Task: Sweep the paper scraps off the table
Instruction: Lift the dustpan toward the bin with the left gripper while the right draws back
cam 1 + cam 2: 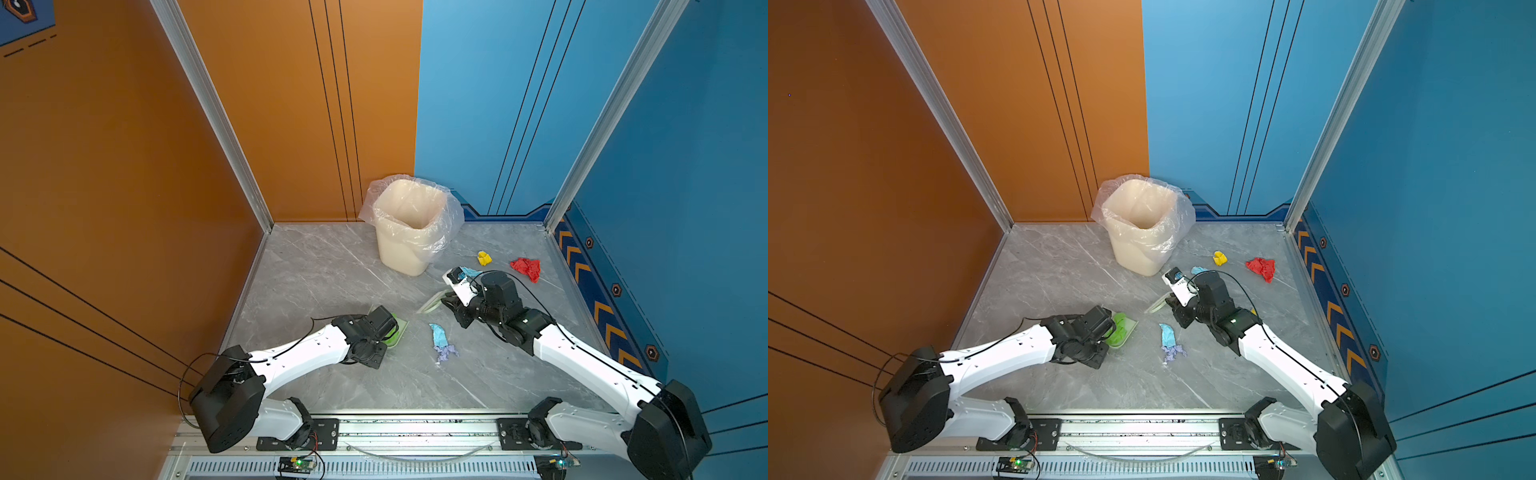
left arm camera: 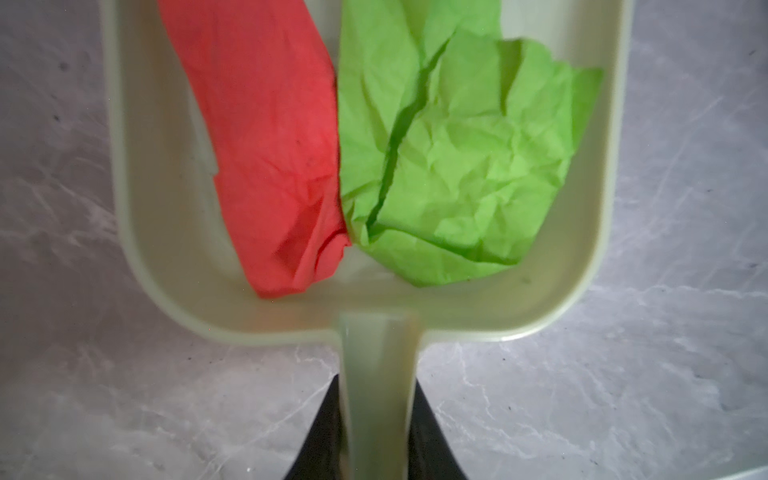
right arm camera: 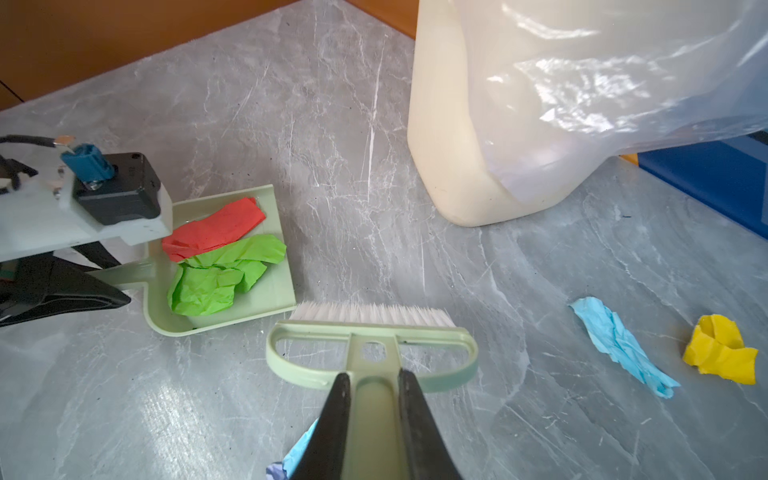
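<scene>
My left gripper (image 2: 377, 384) is shut on the handle of a pale green dustpan (image 2: 145, 249) that rests on the table (image 1: 324, 270). A red scrap (image 2: 270, 145) and a green scrap (image 2: 457, 158) lie in the pan. My right gripper (image 3: 374, 380) is shut on the handle of a pale green brush (image 3: 374, 332), whose white bristles stand by the pan's open edge. Loose paper scraps lie on the table: a light blue and lilac pair (image 1: 440, 340), a yellow one (image 1: 484, 258), a red one (image 1: 527, 268) and a light blue one (image 3: 619, 340).
A cream bin (image 1: 409, 232) with a clear plastic liner stands at the back middle, close behind the brush. Orange and blue walls with aluminium rails edge the table on three sides. The arm bases sit on the front rail (image 1: 415, 428).
</scene>
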